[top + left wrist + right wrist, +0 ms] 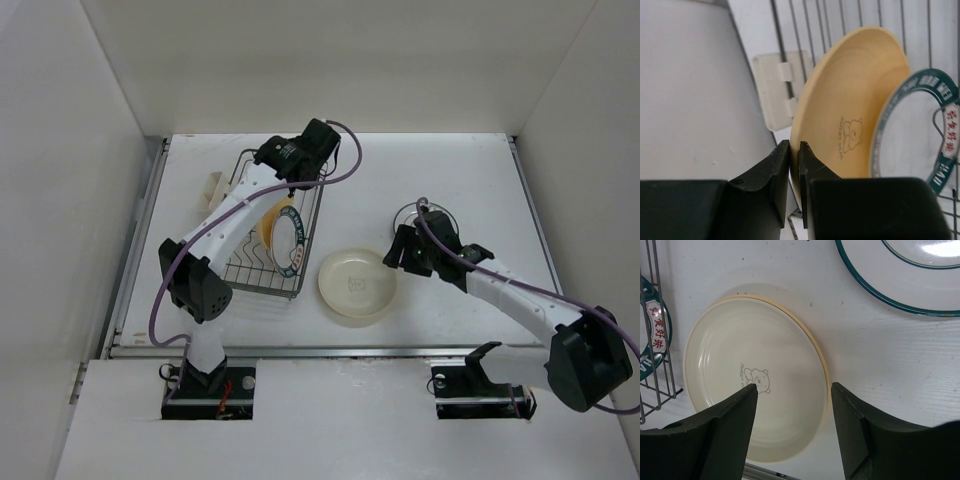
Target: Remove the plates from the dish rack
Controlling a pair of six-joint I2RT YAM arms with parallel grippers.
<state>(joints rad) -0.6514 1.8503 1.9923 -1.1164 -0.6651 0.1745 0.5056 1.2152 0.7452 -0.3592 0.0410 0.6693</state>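
While right gripper (pixel 794 390) hangs open, empty | left gripper (pixel 794 150) clamps yellow plate (pixel 850 100) rim

A small cream plastic piece (pixel 213 187) hung clipped to the side of the dish rack on the white, faintly streaked tabletop (pixel 450 180), near its left edge and toward the far side. Up close it was rectangular, with two little tabs along one side. Plain white walls (pixel 60 200) closed the tabletop in on the left, back and right.
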